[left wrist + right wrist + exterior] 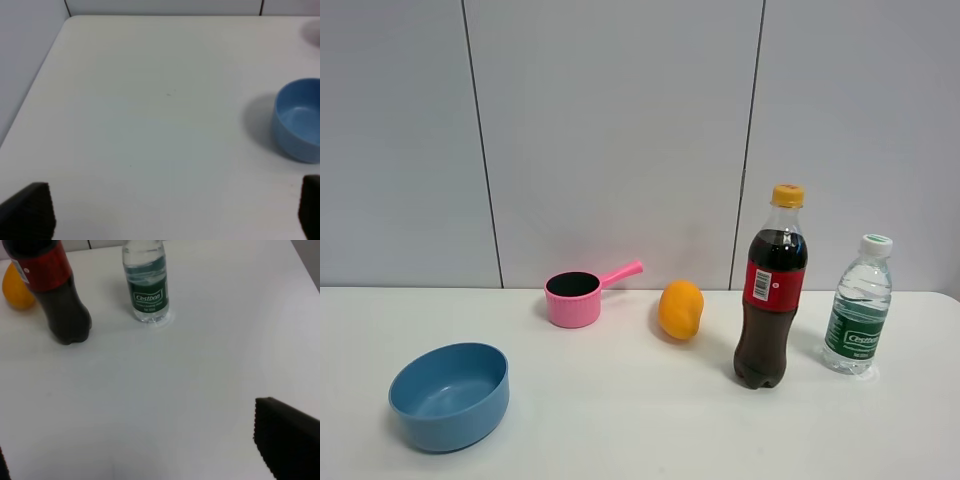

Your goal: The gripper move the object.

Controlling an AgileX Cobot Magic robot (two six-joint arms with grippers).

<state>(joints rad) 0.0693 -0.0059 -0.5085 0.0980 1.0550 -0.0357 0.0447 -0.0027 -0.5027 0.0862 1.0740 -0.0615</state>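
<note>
Nearest the high camera sits a round blue plastic bowl (450, 395), empty and upright on the front left of the white table (640, 430). Behind it and toward the middle stands a small pink plastic saucepan (574, 298) with a dark inside, its handle pointing back and to the right, and just right of that lies an orange oval fruit (681, 309). Farther right stands a tall cola bottle with a red label and a yellow cap (770, 290), upright and filled with dark liquid. The small clear plastic water bottle with a green label in white lettering and a white cap (859, 305) stands upright at the right end of the row, near the table's right edge, beside the cola bottle but apart from it; nothing touches it. In the right wrist view the water bottle (146, 282) shows its green label facing the camera, with the cola bottle (52, 290) next to it and the orange fruit (16, 287) partly behind the cola. The right gripper (145, 450) shows black ridged fingers (287, 437) spread wide over bare table, well short of the water bottle. The left gripper (172, 212) likewise stands wide, its black fingers (30, 212) at either edge of its view over bare table, with the blue bowl (297, 120) off to one side.
</note>
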